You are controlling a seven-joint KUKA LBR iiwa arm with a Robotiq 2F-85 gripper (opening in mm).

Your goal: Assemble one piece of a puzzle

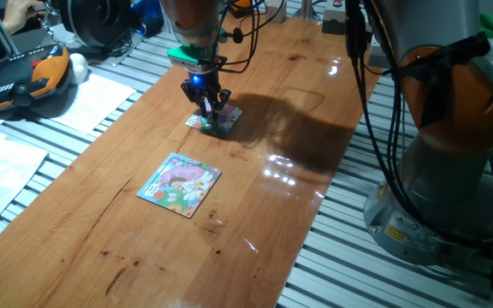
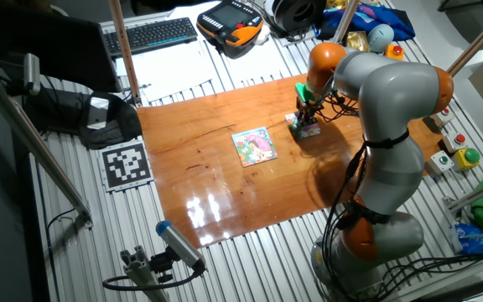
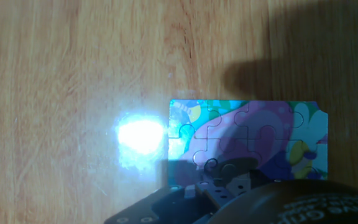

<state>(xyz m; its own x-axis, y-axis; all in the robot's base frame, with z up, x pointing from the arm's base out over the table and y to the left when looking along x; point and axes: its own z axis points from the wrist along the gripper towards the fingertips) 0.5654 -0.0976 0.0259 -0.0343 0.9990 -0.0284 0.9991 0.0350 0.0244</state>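
Note:
The puzzle (image 1: pixel 232 116) is a small flat square with a pink, purple and green picture, lying on the wooden table at the far middle. It fills the lower right of the hand view (image 3: pixel 260 130) and shows in the other fixed view (image 2: pixel 310 131). My gripper (image 1: pixel 210 109) points straight down with its fingertips at the puzzle's near-left part; it also shows in the other fixed view (image 2: pixel 306 119) and as dark shapes at the bottom edge of the hand view (image 3: pixel 219 183). The loose pale teal piece is not visible anywhere; the fingers hide that spot.
A larger square puzzle with a light-blue border (image 1: pixel 181 184) lies nearer on the table (image 1: pixel 101 231); it also shows in the other fixed view (image 2: pixel 254 145). A teach pendant (image 1: pixel 20 77) and papers (image 1: pixel 92 98) lie left of the table. The arm's base (image 1: pixel 452 171) stands at the right.

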